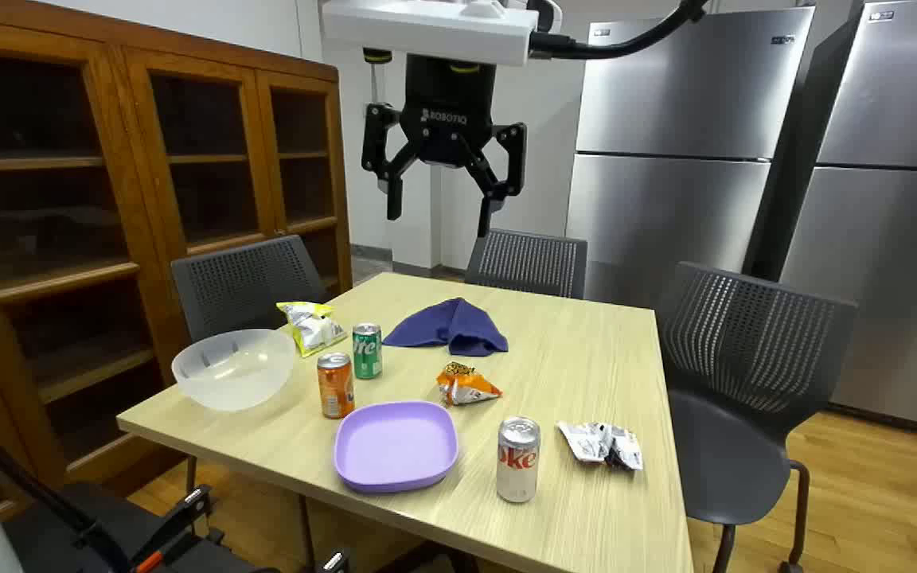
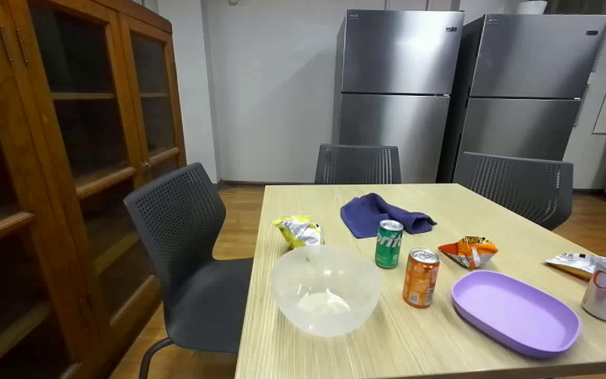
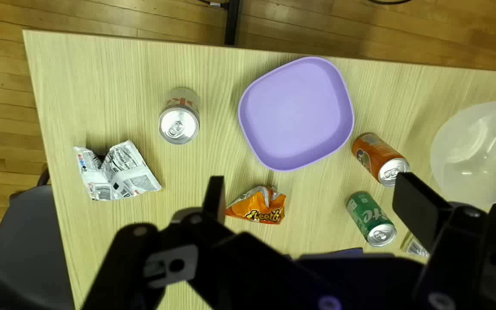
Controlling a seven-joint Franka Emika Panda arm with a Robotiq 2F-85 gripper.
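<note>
Three cans [image 1: 367, 352], three snack bags [image 1: 465, 387], one bowl [image 1: 229, 391], one plate [image 1: 396, 446] and one cloth [image 1: 458, 328] are resting below the gripper [image 1: 438, 221].

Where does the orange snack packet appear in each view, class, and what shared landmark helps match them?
In an exterior view: orange packet, below centre.
In an exterior view: orange packet, right of centre, lower half.
Wrist view: orange packet, just below centre.
Shared landmark: the purple plate, near the orange packet in all three pictures.
</note>
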